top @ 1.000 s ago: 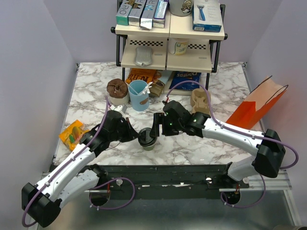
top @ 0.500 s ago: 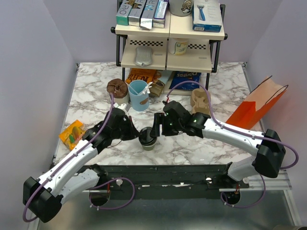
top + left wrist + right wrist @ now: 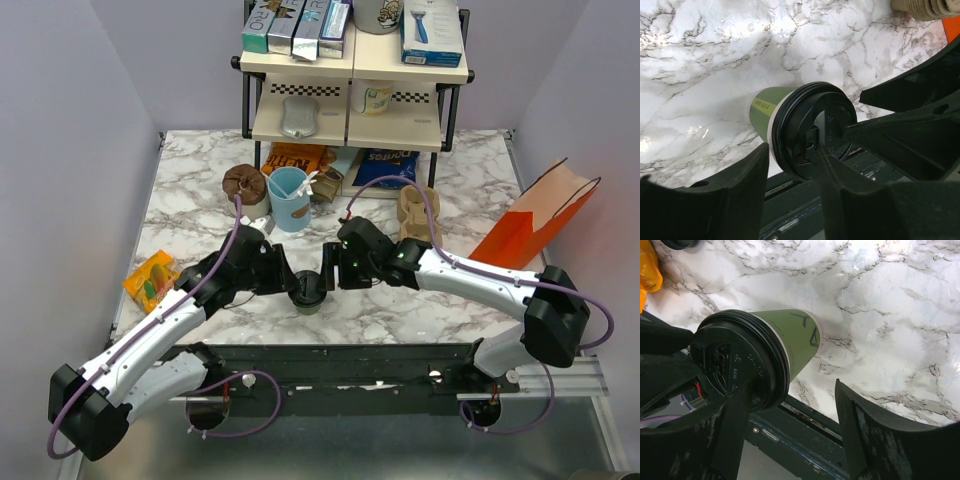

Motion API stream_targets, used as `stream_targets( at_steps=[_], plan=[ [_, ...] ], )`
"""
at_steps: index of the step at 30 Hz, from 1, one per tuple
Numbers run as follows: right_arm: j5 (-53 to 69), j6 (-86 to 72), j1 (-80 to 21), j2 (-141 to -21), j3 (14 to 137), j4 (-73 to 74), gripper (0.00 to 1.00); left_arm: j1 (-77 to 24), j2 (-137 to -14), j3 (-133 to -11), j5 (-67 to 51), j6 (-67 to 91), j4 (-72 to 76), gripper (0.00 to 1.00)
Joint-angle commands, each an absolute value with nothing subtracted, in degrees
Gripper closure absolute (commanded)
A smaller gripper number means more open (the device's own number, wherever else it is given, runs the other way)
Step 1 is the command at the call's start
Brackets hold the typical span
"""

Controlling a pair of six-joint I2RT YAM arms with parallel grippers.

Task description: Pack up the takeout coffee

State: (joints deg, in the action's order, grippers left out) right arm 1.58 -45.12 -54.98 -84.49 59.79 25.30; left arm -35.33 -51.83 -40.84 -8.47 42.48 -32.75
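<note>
Olive-green paper takeout cup with black plastic lid [image 3: 308, 294]: upright on white marble counter [image 3: 200, 190], near front edge, mid-width. Left gripper [image 3: 792, 150]: jaws partly apart, close at lid (contact not resolvable). Right gripper [image 3: 792, 387]: jaws wide, apparently straddling cup, gripping nothing.

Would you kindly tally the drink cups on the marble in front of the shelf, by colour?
Olive-green takeout coffee: 1
Light blue cup: 1
Total: 2
The brown round item is unclear and not counted.
</note>
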Motion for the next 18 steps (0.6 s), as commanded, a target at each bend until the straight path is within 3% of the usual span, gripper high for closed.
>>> stream_targets(
  at_steps=[1, 6, 14, 18],
  plan=[
    [0.4, -44.9, -54.6, -85.7, 59.2, 25.8, 0.26, -35.7, -50.9, -42.6, -7.6, 42.0, -33.7, 0.43],
    [0.2, -44.7, -54.7, -86.5, 59.5, 25.8, 0.28, -35.6, -49.8, -42.8, -7.3, 41.7, -34.3, 0.24],
    [1.1, -44.9, -54.6, -88.5, 59.4, 25.9, 0.27, -35.6, -49.7, -38.8, -9.5, 42.7, -31.1, 0.07],
    [1.5, -44.9, -54.6, -89.7, 59.4, 26.0, 0.25, -35.6, -49.8, -36.3, -10.7, 44.6, -27.6, 0.08]
  ],
)
